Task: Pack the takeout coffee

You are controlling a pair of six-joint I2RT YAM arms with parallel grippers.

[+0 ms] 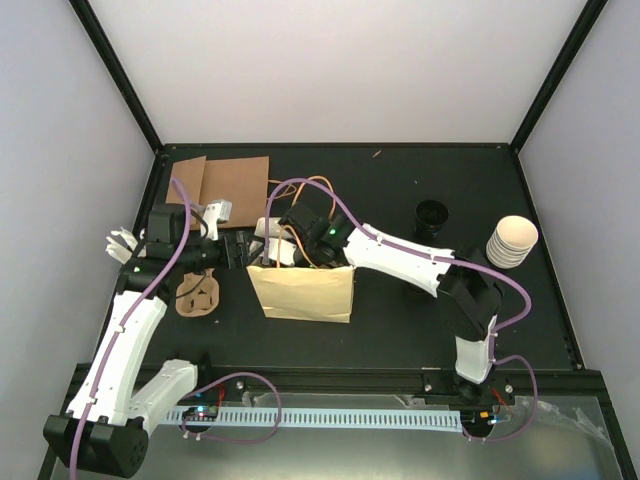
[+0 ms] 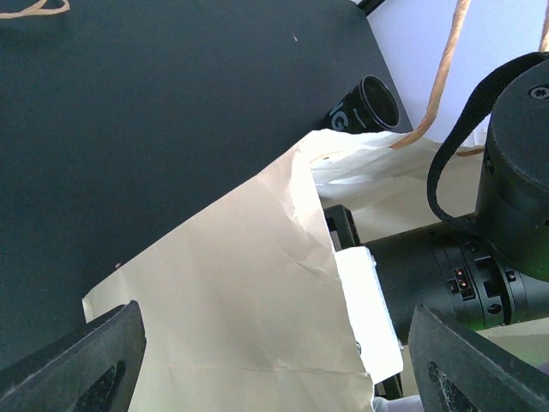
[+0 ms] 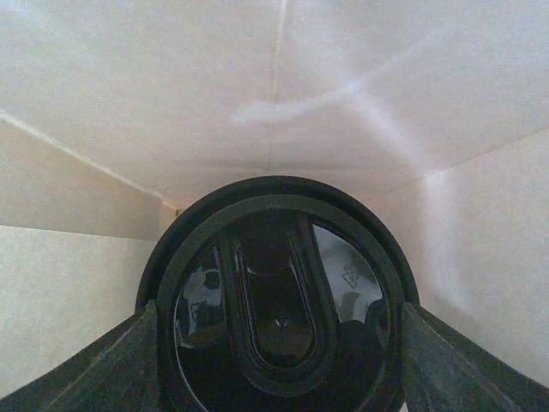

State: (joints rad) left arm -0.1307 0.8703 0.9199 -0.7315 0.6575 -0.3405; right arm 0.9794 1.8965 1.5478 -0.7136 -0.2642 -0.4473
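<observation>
**Coffee inside the bag, release to come**

On the left of the desk [image 1: 400, 335] lie one cardboard sheet [image 1: 235, 178] and one small brown moulded piece [image 1: 197, 295]. The left fingers [image 2: 86, 365] stand wide apart at the left wall of the single paper bag [image 1: 305, 292], pinching nothing. Inside that bag the right fingers [image 3: 467, 369] clasp the one takeout coffee [image 3: 279, 292]. Its black lid faces the wrist camera and the cup body is hidden.

The placing step seems in hand. The next move calls for setting the cup upright on the bag's floor, then letting go and lifting straight out.

Further right stand one open black cup [image 1: 432, 217] and one stack of spare cups [image 1: 511, 242]; I cannot tell how many are in the stack.
</observation>
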